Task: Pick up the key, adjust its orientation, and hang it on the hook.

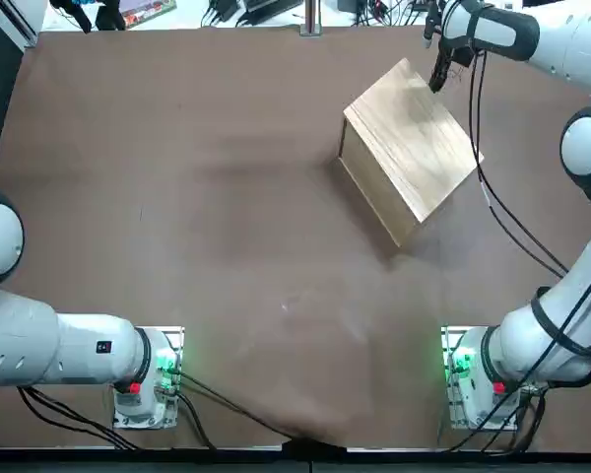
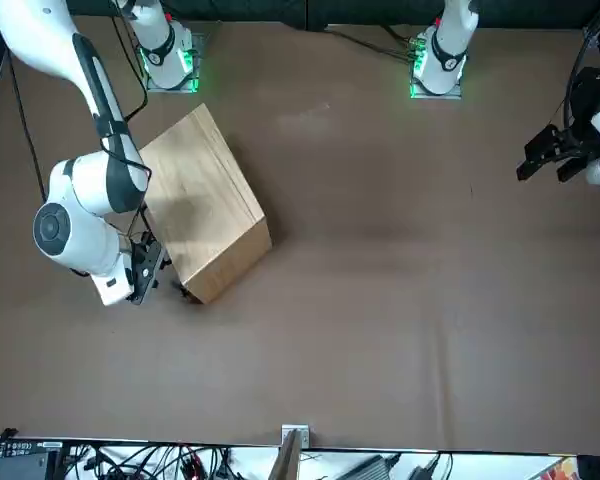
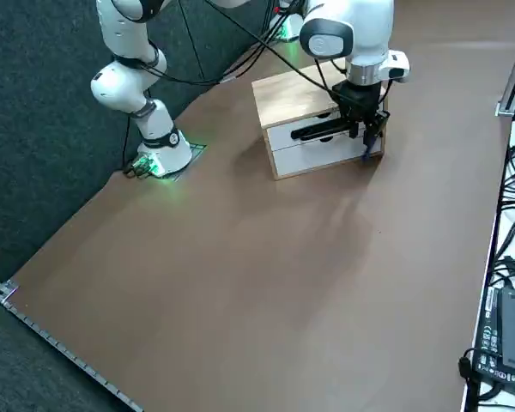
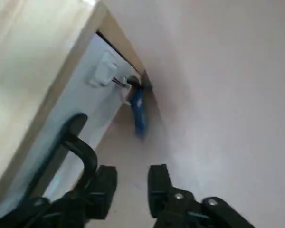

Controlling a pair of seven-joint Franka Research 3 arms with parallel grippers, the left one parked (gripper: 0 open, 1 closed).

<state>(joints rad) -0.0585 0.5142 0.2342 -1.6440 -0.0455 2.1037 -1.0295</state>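
Across the whole scene spreads a brown table (image 1: 207,227), and the biggest thing on it is a wooden box (image 1: 411,148) set at an angle toward the far right corner from the robot's side. Its pale drawer fronts (image 3: 322,146) face away from the robot, each with a dark bar handle (image 3: 318,131).

Next in size, the right arm reaches out past the box and bends down over its far side, so the right gripper (image 4: 132,183) hangs just in front of the drawer face, close to the box's corner (image 2: 190,292). Its two black fingers (image 4: 159,185) stand a little apart with nothing between them.

Smallest of all, a white hook (image 4: 104,71) is stuck on the upper drawer front near that corner. The key (image 4: 138,116) hangs from it, blue head pointing down against the drawer face, clear of the gripper fingers. From the right side a sliver of blue (image 3: 366,148) shows just beside the gripper at the box's edge.
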